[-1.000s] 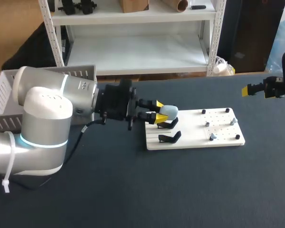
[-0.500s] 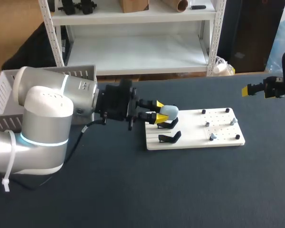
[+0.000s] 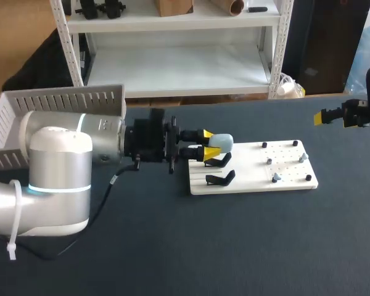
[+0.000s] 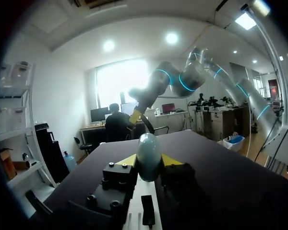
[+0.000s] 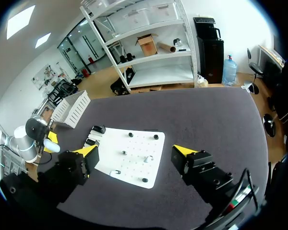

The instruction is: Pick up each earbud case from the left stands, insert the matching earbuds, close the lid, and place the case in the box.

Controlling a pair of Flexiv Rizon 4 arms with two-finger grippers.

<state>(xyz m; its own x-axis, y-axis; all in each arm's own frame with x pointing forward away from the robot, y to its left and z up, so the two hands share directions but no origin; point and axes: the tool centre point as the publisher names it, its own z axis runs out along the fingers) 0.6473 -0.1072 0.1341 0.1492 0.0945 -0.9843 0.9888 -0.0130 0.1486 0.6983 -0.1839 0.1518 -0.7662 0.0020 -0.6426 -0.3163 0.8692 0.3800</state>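
Note:
My left gripper (image 3: 206, 142) is shut on a pale blue earbud case (image 3: 222, 142), held just over the rear black stand (image 3: 217, 161) at the left end of the white board (image 3: 253, 184). The front stand (image 3: 221, 179) is bare. In the left wrist view the case (image 4: 149, 154) stands upright between the yellow tips of my left gripper (image 4: 149, 160). Small earbuds (image 3: 302, 157) sit on pegs at the board's right end. My right gripper (image 3: 333, 116) hangs open near the table's far right edge, away from the board (image 5: 129, 153); its wrist view shows the right gripper (image 5: 136, 151) wide apart and empty.
A white slatted box (image 3: 55, 105) stands at the table's back left, behind my left arm; the right wrist view shows this box (image 5: 72, 108) beyond the board. Dark tabletop (image 3: 234, 246) spreads in front of the board.
My left arm has shifted its pose, its elbow now lower, and the case has risen slightly from the rear stand. The right arm has not moved.

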